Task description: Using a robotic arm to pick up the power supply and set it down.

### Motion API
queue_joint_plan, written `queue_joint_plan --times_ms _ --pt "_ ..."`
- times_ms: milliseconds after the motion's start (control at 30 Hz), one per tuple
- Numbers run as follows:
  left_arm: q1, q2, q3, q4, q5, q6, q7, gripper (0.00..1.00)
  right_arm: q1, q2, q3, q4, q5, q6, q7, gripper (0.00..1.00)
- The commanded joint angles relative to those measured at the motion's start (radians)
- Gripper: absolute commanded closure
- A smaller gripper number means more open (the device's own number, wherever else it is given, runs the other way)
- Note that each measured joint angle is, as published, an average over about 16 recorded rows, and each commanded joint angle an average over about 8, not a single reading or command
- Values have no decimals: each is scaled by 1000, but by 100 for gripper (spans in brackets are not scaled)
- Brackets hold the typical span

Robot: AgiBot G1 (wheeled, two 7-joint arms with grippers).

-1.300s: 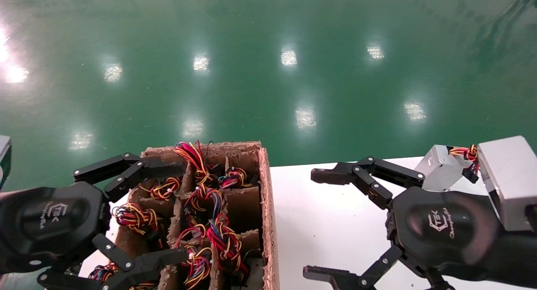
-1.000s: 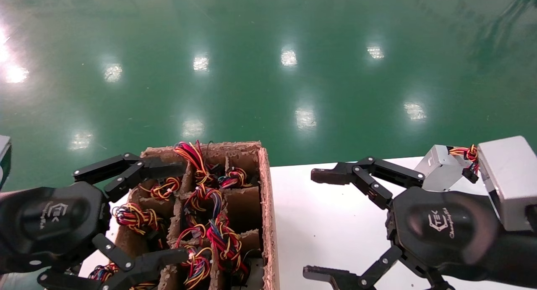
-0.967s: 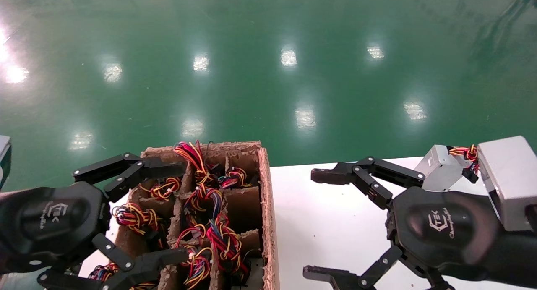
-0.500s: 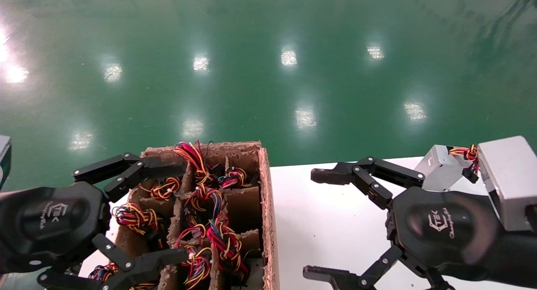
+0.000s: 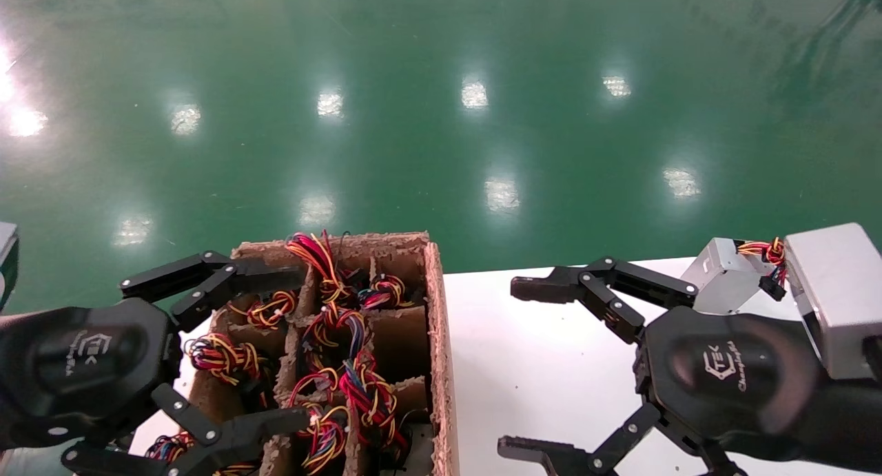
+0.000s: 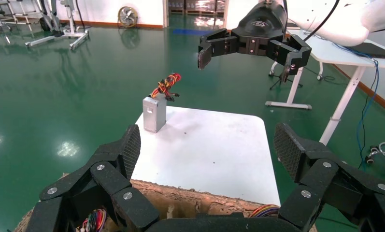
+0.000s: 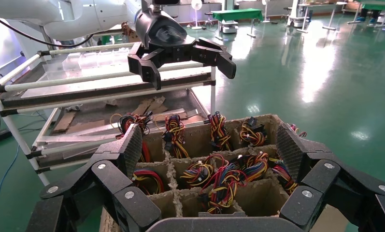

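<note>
A small silver power supply (image 5: 722,283) stands upright at the far right corner of the white table (image 5: 544,338), its knot of red and yellow wires (image 5: 763,250) on top. In the left wrist view this power supply (image 6: 154,113) stands alone near the table's far edge. My right gripper (image 5: 518,367) hangs open over the table's middle, apart from the box and holding nothing. My left gripper (image 5: 296,348) hangs open above the cardboard divider box (image 5: 435,311), also holding nothing. The left gripper (image 6: 208,147) and the right gripper (image 7: 210,145) both show wide jaws.
Several coloured wire bundles (image 7: 219,176) fill the compartments of the cardboard box (image 7: 200,131). Green floor lies beyond the table's edges. A metal rack (image 7: 84,87) stands behind the left arm. Another white table (image 6: 345,53) stands behind the right arm.
</note>
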Motion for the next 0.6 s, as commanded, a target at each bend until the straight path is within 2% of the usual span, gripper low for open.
queue_joint_plan --times_ms 33,300,333,567,600 --pt "0 0 0 0 0 0 0 0 0 0 0 0 0 0 0 0" --pt "0 0 0 0 0 0 0 0 0 0 0 0 0 0 0 0" --pt "0 0 0 0 0 0 0 10 0 0 0 0 0 0 0 0" --pt "0 0 0 0 0 0 0 97 0 0 0 0 0 0 0 0" --pt "0 0 0 0 0 0 0 100 0 0 0 0 0 0 0 0"
